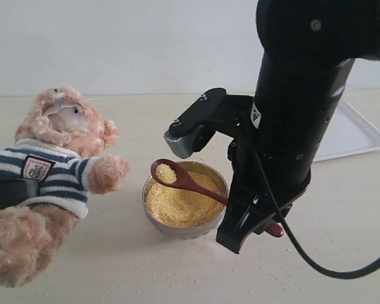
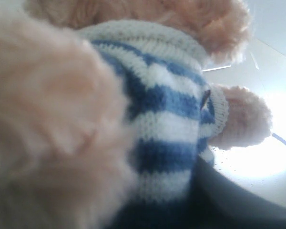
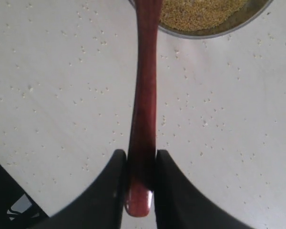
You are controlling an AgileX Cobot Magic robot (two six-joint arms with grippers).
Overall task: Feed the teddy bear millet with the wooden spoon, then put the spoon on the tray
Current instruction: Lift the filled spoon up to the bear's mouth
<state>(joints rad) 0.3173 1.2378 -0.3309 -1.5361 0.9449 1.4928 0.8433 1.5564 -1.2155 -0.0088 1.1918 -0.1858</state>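
The teddy bear (image 1: 57, 164) leans back at the left, in a navy-and-white striped shirt, face up. My left gripper (image 1: 9, 193) clamps its torso; in the left wrist view fur and striped shirt (image 2: 167, 124) fill the frame, with a dark finger (image 2: 238, 200) against the shirt. The millet (image 1: 180, 206) fills a steel bowl (image 1: 177, 231) in the middle. My right gripper (image 3: 140, 160) is shut on the handle end of the wooden spoon (image 3: 144, 95). The spoon (image 1: 190, 183) hangs over the bowl with a small heap of millet in it, pointing towards the bear. The tray (image 1: 354, 136) lies behind at the right.
Loose grains (image 3: 205, 121) are scattered on the pale table around the bowl. The right arm's big black body (image 1: 291, 114) stands between the bowl and the tray, and its cable (image 1: 316, 269) loops low over the table in front.
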